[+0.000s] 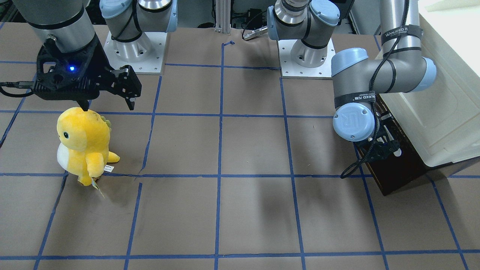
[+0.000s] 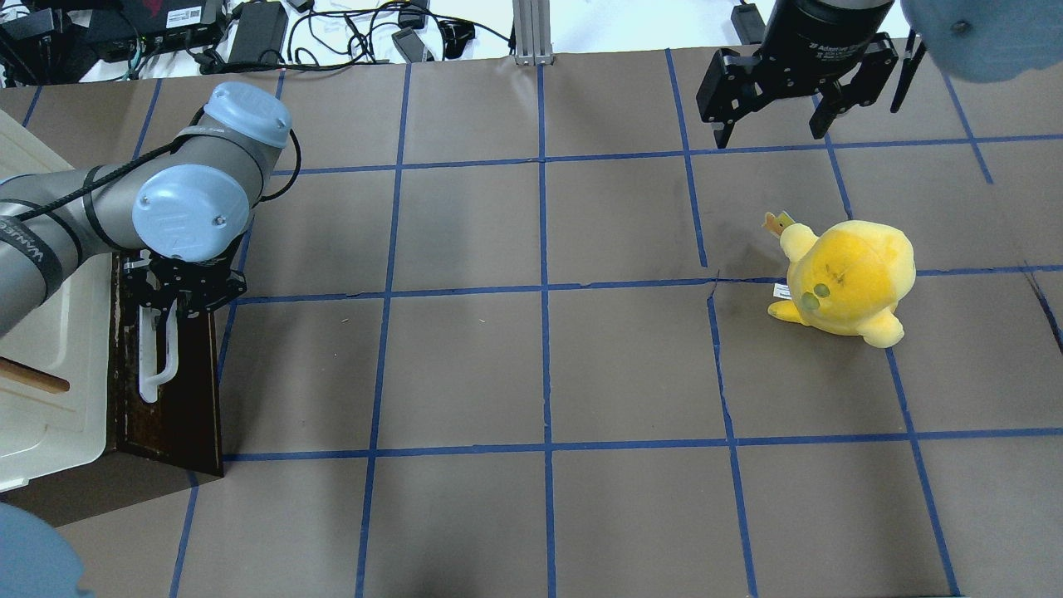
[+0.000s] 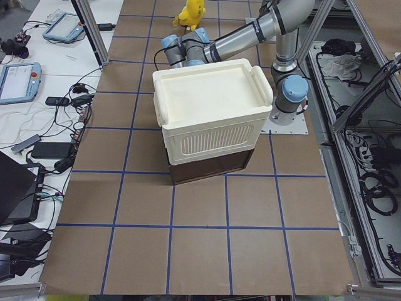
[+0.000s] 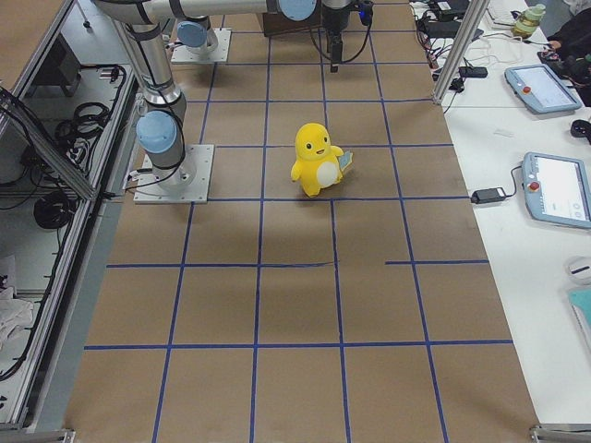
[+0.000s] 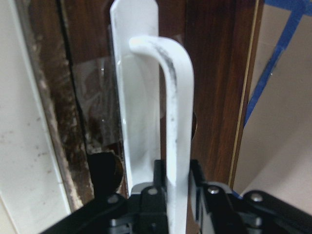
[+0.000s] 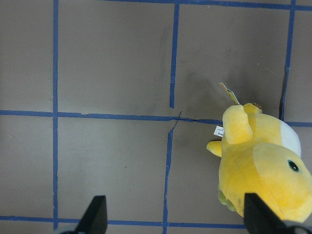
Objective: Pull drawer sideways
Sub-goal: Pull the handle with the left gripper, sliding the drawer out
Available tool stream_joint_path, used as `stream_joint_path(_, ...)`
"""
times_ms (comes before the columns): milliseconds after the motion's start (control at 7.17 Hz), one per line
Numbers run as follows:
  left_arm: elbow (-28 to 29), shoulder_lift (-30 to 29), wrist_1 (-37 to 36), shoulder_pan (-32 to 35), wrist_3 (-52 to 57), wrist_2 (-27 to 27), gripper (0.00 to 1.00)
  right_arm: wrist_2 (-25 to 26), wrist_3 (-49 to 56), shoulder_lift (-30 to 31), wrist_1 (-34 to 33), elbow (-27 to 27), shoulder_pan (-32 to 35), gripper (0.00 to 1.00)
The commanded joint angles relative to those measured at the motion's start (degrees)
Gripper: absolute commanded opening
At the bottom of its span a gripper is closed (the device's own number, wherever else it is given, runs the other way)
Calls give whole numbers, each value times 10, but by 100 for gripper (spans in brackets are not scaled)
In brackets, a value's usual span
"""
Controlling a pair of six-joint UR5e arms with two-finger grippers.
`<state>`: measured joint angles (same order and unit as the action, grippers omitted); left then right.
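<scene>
A black strap [image 1: 396, 36] high on the left arm [image 1: 397, 71] reads "WANJEED". A second strap [image 1: 356, 98] lower on that arm bears the same word, followed by characters too small to read. The blue joint cap [image 1: 352, 120] just below it carries the "UR" logo. In the overhead view, white print on the body of the right gripper [image 2: 771, 134] includes "Adaptive"; the rest is illegible. The print on the tag [image 1: 108, 168] on the plush [image 1: 84, 144] cannot be read.
</scene>
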<state>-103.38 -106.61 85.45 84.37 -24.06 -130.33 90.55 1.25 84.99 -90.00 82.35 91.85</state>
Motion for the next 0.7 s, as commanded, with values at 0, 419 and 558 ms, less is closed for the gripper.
stream_joint_path(0,2,-2,2,1,-1,0,13,0,0,0,0,0,0,100)
stream_joint_path(419,5,-4,11,7,-7,3,13,0,0,0,0,0,0,100)
stream_joint_path(558,5,-4,12,8,-8,6,13,1,1,0,0,0,0,100)
